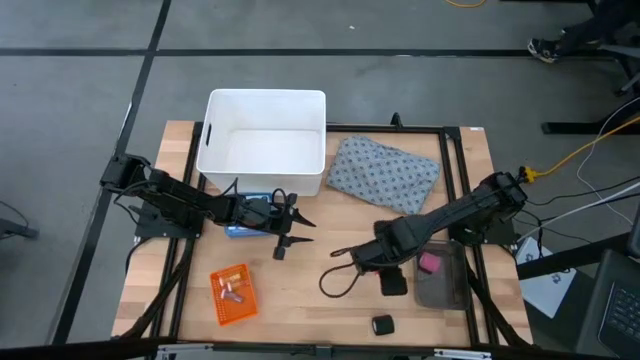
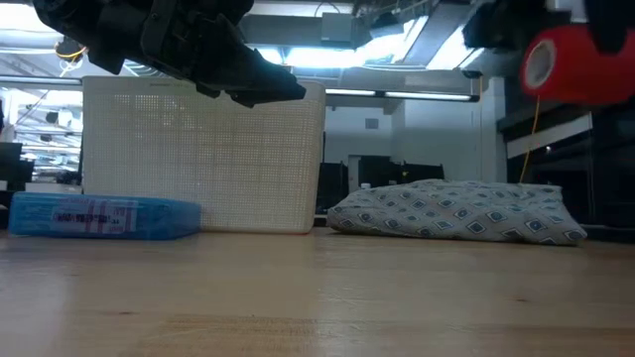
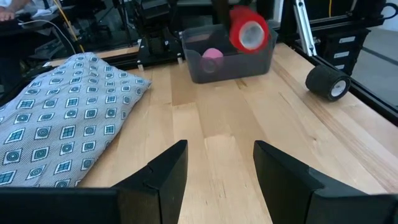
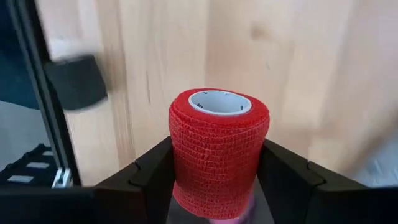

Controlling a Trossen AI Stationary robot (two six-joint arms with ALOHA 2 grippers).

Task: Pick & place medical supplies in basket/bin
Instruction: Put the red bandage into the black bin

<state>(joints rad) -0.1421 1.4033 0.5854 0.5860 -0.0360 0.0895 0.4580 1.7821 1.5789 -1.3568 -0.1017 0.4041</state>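
The red roll (image 4: 219, 149) sits between my right gripper's (image 4: 217, 186) fingers, lifted above the table by the dark smoky tray (image 3: 227, 59), where a pink roll (image 3: 211, 54) lies. In the low view the red roll (image 2: 573, 64) hangs high at the right. A black roll (image 1: 382, 324) lies on its side near the table's near edge. My left gripper (image 3: 217, 174) is open and hovers mid-table, empty, near a blue pack (image 1: 245, 228). The grey patterned pillow pack (image 1: 383, 172) lies flat beside the white tub (image 1: 265, 140). The orange basket (image 1: 232, 295) holds small pieces. My right gripper pinches the red roll by its curved wall (image 4: 180, 155), one finger on each opposite side. The roll's open end with the white core (image 4: 219, 101) shows in the right wrist view. The roll is lifted clear of the table.
A black cable loop (image 1: 340, 280) sticks out from the right gripper above the wood. A black frame rail (image 1: 455, 200) runs around the table. Bare wood shows between the orange basket and the black roll.
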